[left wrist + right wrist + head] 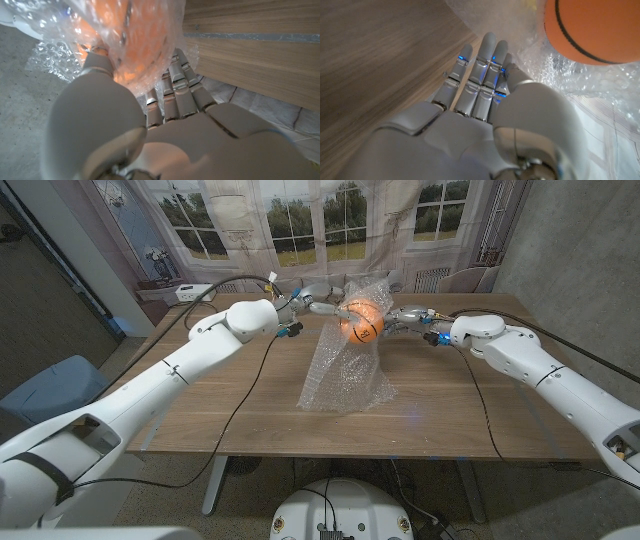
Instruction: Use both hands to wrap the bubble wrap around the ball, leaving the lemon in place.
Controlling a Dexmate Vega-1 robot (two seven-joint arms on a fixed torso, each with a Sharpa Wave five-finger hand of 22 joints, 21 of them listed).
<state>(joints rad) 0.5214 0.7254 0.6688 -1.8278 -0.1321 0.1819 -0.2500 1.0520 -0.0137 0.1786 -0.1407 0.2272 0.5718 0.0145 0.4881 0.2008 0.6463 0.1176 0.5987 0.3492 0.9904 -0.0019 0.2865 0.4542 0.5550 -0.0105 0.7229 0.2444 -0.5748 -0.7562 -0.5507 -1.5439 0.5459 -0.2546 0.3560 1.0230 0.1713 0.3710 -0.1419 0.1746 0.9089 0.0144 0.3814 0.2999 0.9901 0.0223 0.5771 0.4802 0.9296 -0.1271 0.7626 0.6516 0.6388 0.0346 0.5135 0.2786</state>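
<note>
Over the wooden table (440, 405) both arms reach in from either side, and the bubble wrap (345, 375) hangs in a long clear sheet from the raised orange ball (362, 320), its lower end draped onto the tabletop. Left hand (312, 304) is right up against the bundle; the wrist view shows its fingers (175, 90) and thumb cupped around the wrapped ball. Right hand (405, 318) sits just beside the ball, fingers (480, 75) stretched out straight and close together against the wrap, gripping nothing
</note>
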